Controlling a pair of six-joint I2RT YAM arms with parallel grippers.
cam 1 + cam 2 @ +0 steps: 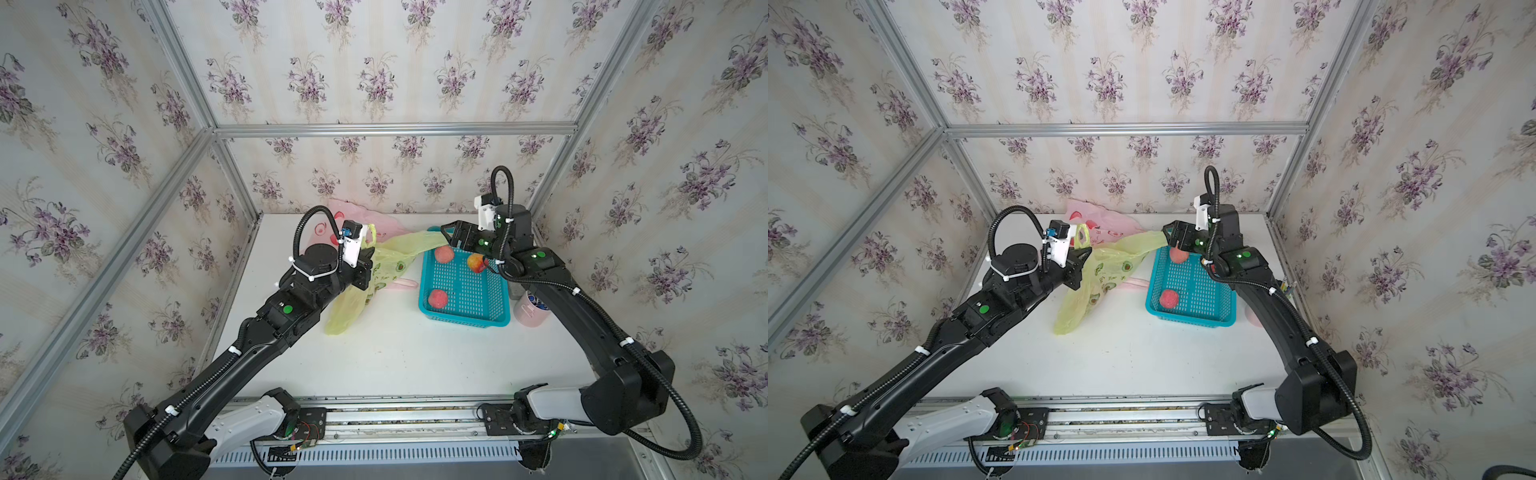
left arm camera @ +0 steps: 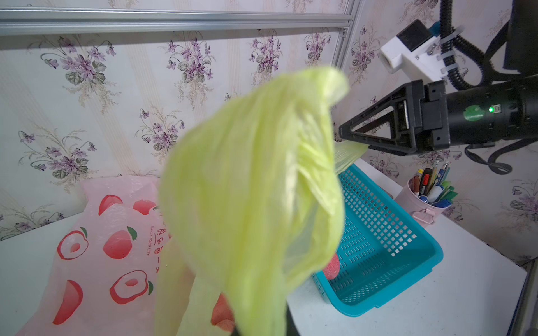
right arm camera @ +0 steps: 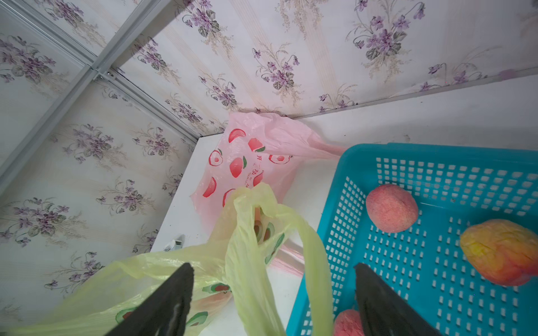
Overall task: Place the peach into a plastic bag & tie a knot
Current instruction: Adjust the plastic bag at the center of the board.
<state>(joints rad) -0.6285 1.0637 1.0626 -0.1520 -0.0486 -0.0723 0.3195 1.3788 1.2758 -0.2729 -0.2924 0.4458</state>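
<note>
Peaches lie unbagged in the basket, just beside the spread right pincer. The left pincer pinches the yellow bag, whose handle hangs between the right jaws. Bagging and knotting remain.

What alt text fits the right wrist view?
The right gripper, jaws open, straddles the handles of a yellow-green avocado-print bag. Beside it a teal basket holds three peaches; a pink peach-print bag lies beyond.

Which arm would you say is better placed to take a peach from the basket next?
Right, I'd judge: the right gripper is open at the edge of the teal basket, close to a peach, while the left gripper is shut on the yellow bag, holding it up.
</note>
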